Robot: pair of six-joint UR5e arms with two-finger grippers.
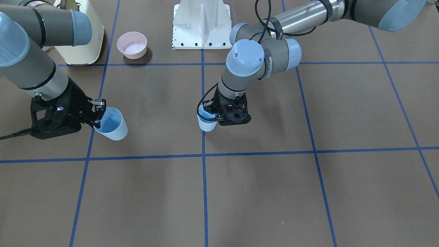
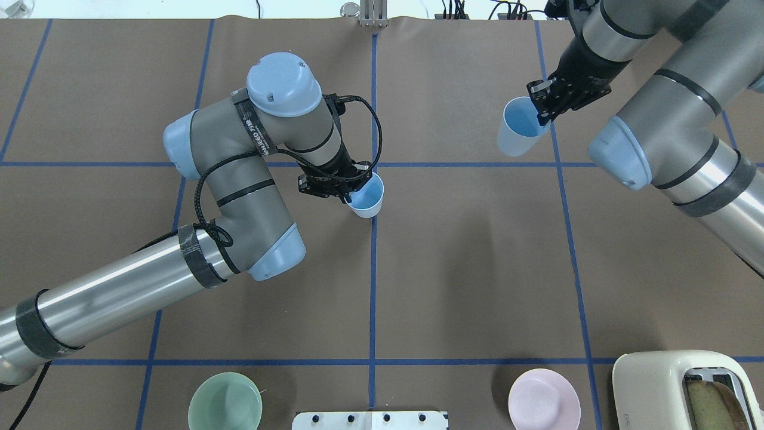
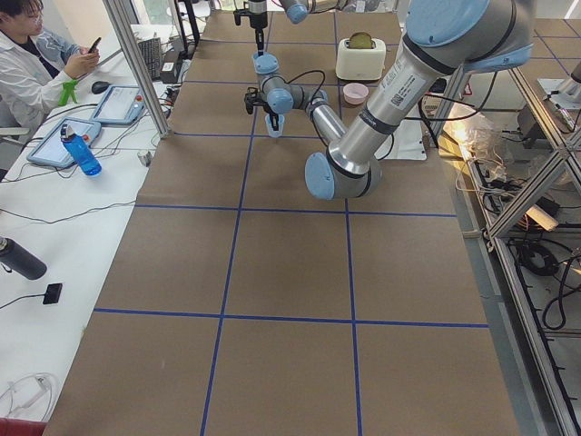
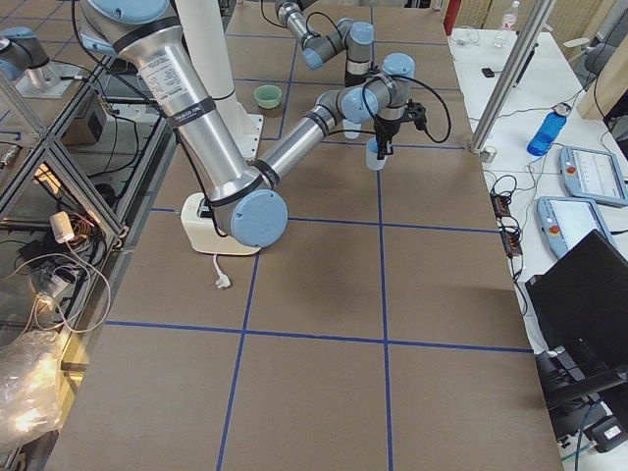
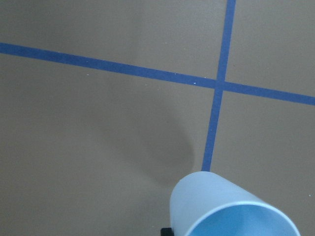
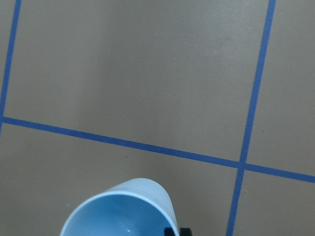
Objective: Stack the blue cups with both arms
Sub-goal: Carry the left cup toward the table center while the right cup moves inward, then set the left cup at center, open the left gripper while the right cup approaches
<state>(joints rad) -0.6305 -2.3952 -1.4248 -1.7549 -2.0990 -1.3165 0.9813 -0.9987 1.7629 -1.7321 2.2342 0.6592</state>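
Note:
My left gripper point(image 2: 349, 192) is shut on the rim of one pale-blue cup point(image 2: 366, 198) and holds it upright just above the table at the centre tape line. It also shows in the front view point(image 1: 207, 123) and the left wrist view point(image 5: 221, 206). My right gripper point(image 2: 545, 112) is shut on the rim of the other blue cup point(image 2: 517, 127) and holds it tilted above the table, well to the right of the first. This cup also shows in the front view point(image 1: 112, 124) and the right wrist view point(image 6: 123, 211). The two cups are apart.
A pink bowl point(image 2: 544, 399) and a mint-green bowl point(image 2: 225, 401) sit near the robot's side of the table. A cream toaster point(image 2: 686, 388) stands at the near right corner. The white pedestal point(image 1: 201, 24) is between the bowls.

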